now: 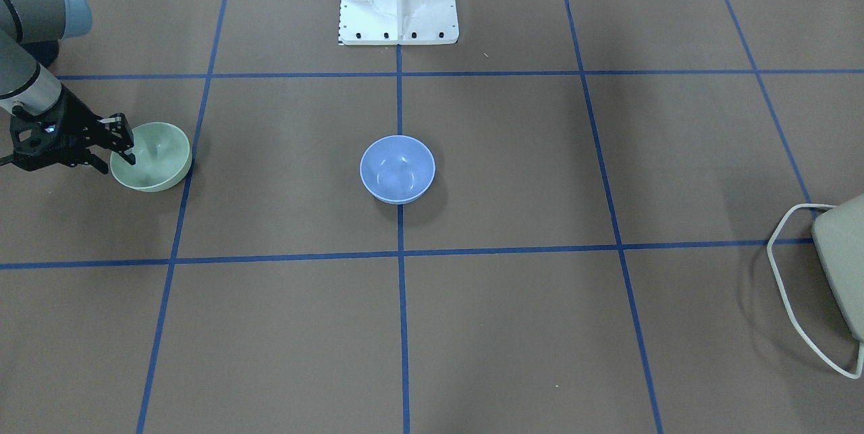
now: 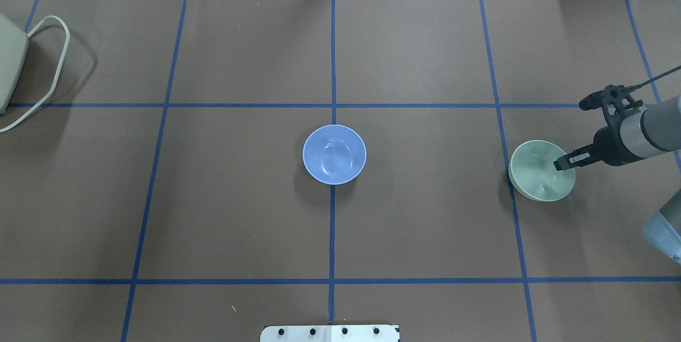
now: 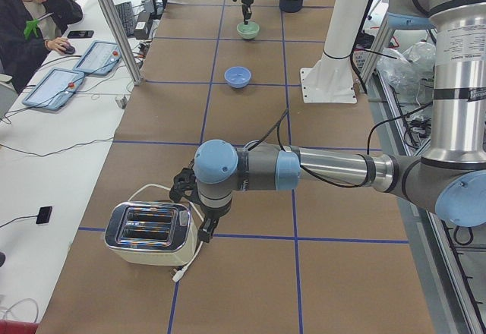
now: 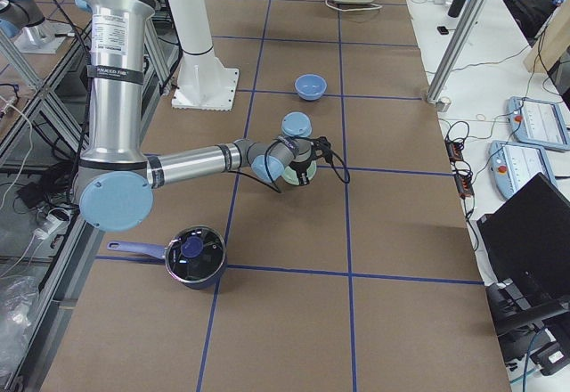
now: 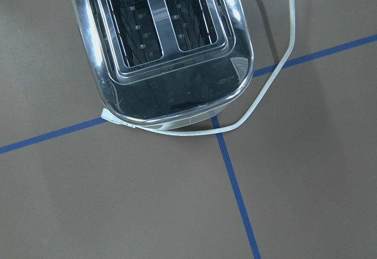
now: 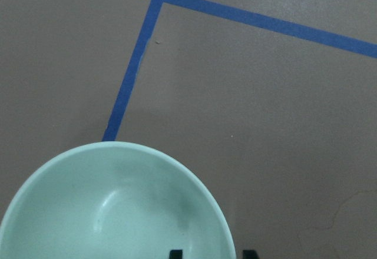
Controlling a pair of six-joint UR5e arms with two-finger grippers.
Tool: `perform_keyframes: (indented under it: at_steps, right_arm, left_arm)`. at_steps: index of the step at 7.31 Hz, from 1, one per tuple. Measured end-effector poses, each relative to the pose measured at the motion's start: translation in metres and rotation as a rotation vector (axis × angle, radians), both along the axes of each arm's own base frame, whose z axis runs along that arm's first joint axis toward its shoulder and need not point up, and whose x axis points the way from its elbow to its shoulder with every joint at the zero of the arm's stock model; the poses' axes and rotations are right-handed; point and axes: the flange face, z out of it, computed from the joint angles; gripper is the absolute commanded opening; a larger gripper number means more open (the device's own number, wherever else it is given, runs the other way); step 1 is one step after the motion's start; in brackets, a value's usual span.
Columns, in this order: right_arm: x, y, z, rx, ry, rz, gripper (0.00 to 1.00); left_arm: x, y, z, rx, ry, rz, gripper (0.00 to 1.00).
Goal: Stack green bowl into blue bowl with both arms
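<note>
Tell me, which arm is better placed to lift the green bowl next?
Right. The right end effector is closing astride the rim of the green bowl, one finger inside, one outside. The left end effector hangs far off, beside the toaster.

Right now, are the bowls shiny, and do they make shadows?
Front-facing view: white glints sit inside the blue bowl, and a soft dark shadow lies on the table beside it; the green bowl shows only a faint sheen. Left wrist view: the toaster has bright streaks of glare on its metal sides.
</note>
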Motion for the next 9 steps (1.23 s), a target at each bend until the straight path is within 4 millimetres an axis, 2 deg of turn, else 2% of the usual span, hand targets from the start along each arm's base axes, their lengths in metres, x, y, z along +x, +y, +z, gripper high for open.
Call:
perform_keyframes:
  at_steps: [2, 3, 4, 5, 6, 8, 9]
  right_arm:
    - [0.003, -0.002, 0.001, 0.000, 0.007, 0.012, 0.00]
    - [0.008, -0.007, -0.007, 0.010, -0.004, 0.025, 0.00]
    - [0.011, -0.016, -0.025, 0.027, -0.030, 0.047, 0.00]
    - [0.006, -0.034, -0.057, 0.020, -0.080, 0.096, 0.00]
    - [-0.008, -0.052, -0.098, -0.020, -0.147, 0.163, 0.00]
    - [-0.056, -0.074, -0.190, -0.118, -0.245, 0.237, 0.00]
    - [-0.086, -0.075, -0.235, -0.164, -0.248, 0.246, 0.00]
  left_arm:
    - [0.000, -0.001, -0.002, 0.004, 0.000, 0.000, 0.98]
    - [0.000, -0.001, -0.002, 0.005, 0.000, 0.001, 0.98]
    - [0.000, -0.001, -0.003, 0.006, 0.000, 0.001, 0.98]
    - [0.001, -0.001, -0.003, 0.006, 0.001, 0.002, 0.98]
    - [0.001, -0.002, -0.004, 0.002, 0.002, -0.003, 0.98]
    - [0.004, -0.004, -0.006, -0.048, 0.011, -0.066, 0.98]
    - [0.006, -0.005, -0.007, -0.063, 0.015, -0.108, 0.98]
